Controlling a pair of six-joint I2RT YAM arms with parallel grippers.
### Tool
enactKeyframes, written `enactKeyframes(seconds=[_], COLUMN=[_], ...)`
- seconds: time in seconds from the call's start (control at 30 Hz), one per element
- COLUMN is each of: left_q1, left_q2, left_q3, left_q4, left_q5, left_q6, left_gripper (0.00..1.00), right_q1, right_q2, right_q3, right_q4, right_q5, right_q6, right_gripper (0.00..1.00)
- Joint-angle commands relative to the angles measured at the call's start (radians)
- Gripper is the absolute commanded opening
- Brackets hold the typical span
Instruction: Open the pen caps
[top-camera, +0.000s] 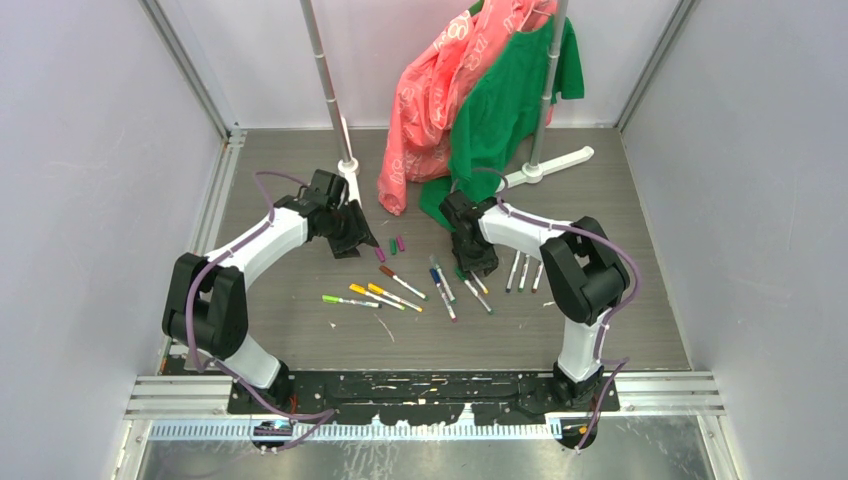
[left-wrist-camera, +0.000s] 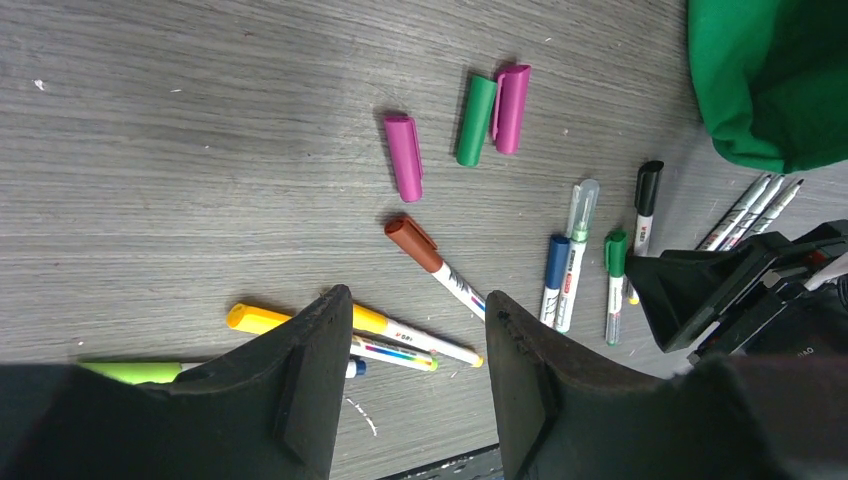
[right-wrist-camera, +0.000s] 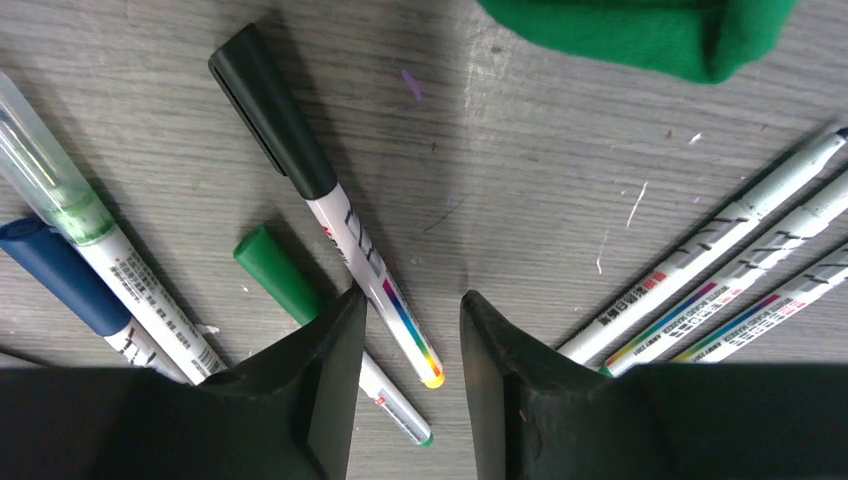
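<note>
While both grippers hang empty: the step is picking the next capped pen.
Right gripper (right-wrist-camera: 412, 330): spread over the black-capped pen (right-wrist-camera: 330, 200), not touching it.
Left gripper (left-wrist-camera: 415, 340): spread above the orange pen (left-wrist-camera: 330, 322).
Next move: lower, pinch the barrel.
Left wrist only: loose caps (left-wrist-camera: 404, 156) lie far-centre on the surface (left-wrist-camera: 200, 130).
</note>
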Motion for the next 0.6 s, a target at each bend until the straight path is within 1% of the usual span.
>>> enactKeyframes(seconds=[0.0,0.13,0.17,0.23,0.27,0.3,0.47,0.57], left_q1=[0.000,0.000,0.000,0.000,0.000,0.000,0.000,0.001], left_q2=[-0.028,-0.022,-0.023,-0.023,-0.022,-0.023,-0.027,-0.034], left_q3=[-0.001,-0.002,-0.002,-0.001,0.001,0.001,0.003,0.005], left_q4=[0.044,0.044,0.046,0.048,0.048,0.048,0.037,0.028], left_q5=[0.010,0.011,0.013,0.017,0.018,0.021,0.034,0.032], left_q6=[-0.015,-0.022,-0.025,-0.029,-0.032,-0.035,-0.040,-0.038], left_gripper=[0.52,0.52,0.52,0.52,0.52,0.52,0.52,0.52], right_q1=[0.002,0.002,0.002,0.002,0.002,0.001,0.001,0.001], right_q2=[0.023,0.047,0.054,0.066,0.071,0.075,0.076,0.055], right_q3=[0.033,0.030,0.028,0.021,0.013,0.005,-0.044,-0.043], right_q4=[-0.002,-0.008,-0.008,-0.011,-0.011,-0.011,0.003,-0.006], right_q5=[-0.016,-0.028,-0.032,-0.052,-0.061,-0.070,-0.102,-0.087], right_q6=[-0.019,-0.011,-0.008,0.000,0.006,0.013,0.040,0.040], right_gripper=[0.45,0.43,0.41,0.31,0.22,0.18,0.08,0.03])
